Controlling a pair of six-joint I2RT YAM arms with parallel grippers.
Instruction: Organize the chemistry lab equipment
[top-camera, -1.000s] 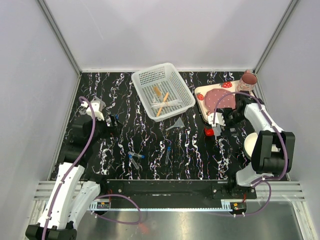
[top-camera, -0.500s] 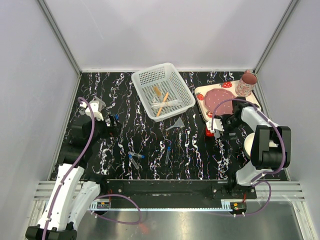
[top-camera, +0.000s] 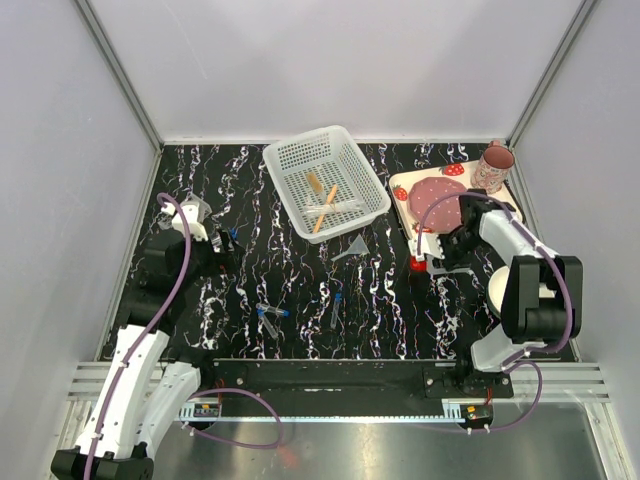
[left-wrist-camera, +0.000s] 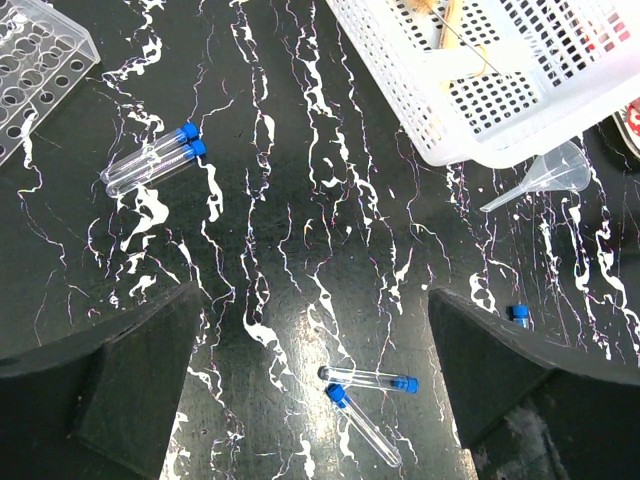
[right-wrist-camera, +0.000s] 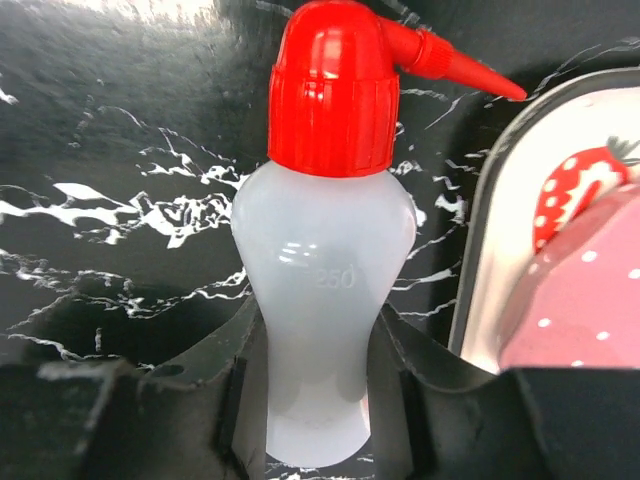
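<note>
Your right fingers (right-wrist-camera: 205, 400) are clamped low on the squeeze bottle (right-wrist-camera: 320, 270), which rests on the worktop (top-camera: 300, 270) just beside the tray (right-wrist-camera: 512, 168). Lift carelessly and the spout may catch the tray's rim, or the smooth bottle may slip. Your left fingers (left-wrist-camera: 130, 370) are apart.

A white mesh basket (top-camera: 297, 165) sits askew on a black table (top-camera: 390, 300) veined with white, close to the table's far edge. To the right of the basket, a little apart from it, lies a cream tray (top-camera: 402, 192) printed with strawberries. A pink dotted plate (top-camera: 440, 186) rests on the tray. Further right of the basket, at the tray's far corner, a pink mug (top-camera: 494, 166) stands upright. Right of the basket and nearer the front, a cream bowl (top-camera: 496, 290) is partly hidden. Pale walls (top-camera: 330, 60) rise behind the basket.
</note>
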